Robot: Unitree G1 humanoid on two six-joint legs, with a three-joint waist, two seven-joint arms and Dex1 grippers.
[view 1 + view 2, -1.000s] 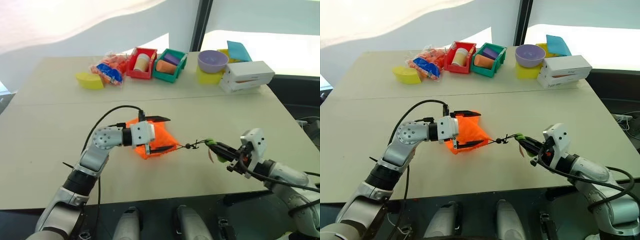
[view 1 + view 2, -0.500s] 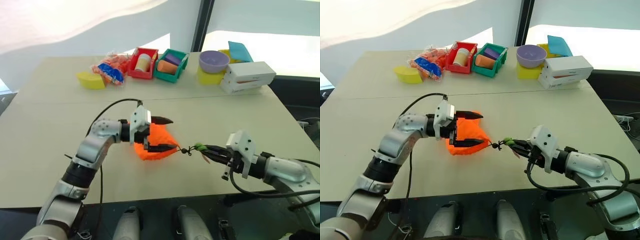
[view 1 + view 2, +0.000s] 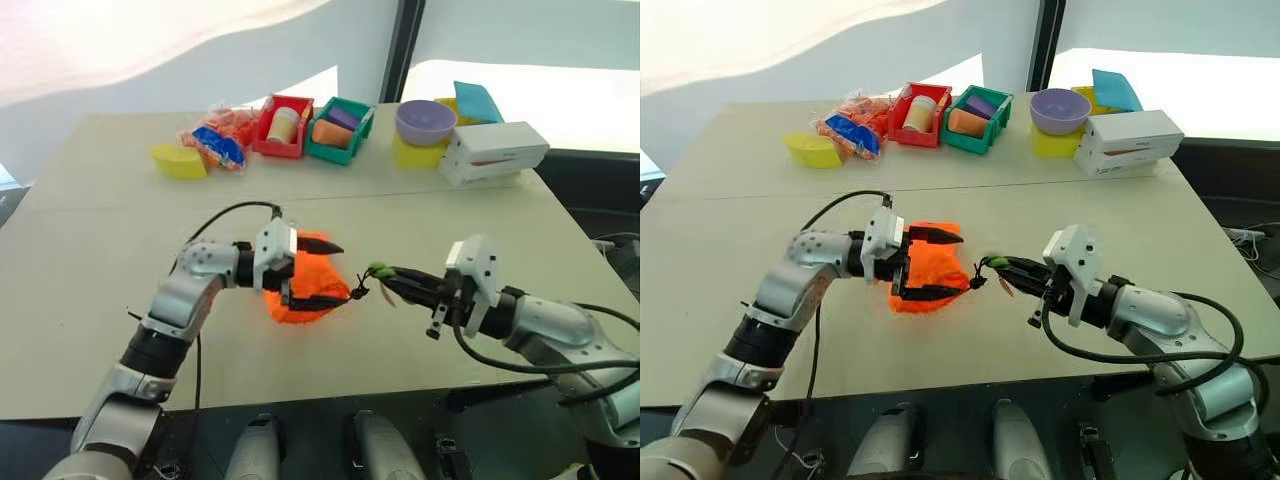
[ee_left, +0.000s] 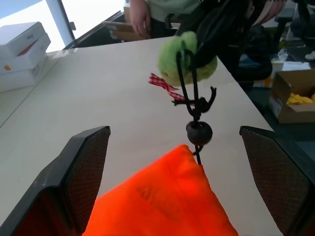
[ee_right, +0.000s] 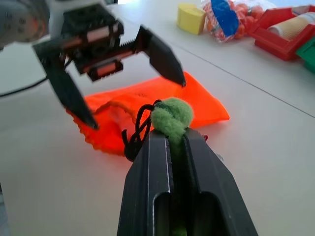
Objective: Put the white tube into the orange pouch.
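The orange pouch (image 3: 303,292) lies on the table's near middle. My left gripper (image 3: 326,272) is open, with one black finger above the pouch and one below, level with the tabletop. In the left wrist view the pouch (image 4: 162,204) fills the space between the fingers (image 4: 78,172). A thin black cord (image 4: 196,105) with a bead runs from the pouch to a lime-green tuft (image 5: 171,118). My right gripper (image 3: 386,273) is shut on that tuft, just right of the pouch and off the table. The white tube is in the red bin.
Along the far edge stand a yellow block (image 3: 180,160), a crinkly snack bag (image 3: 215,140), a red bin (image 3: 283,125) with a cream cylinder, a green bin (image 3: 340,130), a purple bowl (image 3: 426,122) and a white box (image 3: 495,152). A person (image 4: 142,14) stands beyond the table.
My right gripper has carried the green tuft left and up, close to the pouch, so the cord is shorter. My left gripper has rolled and stays open around the pouch.
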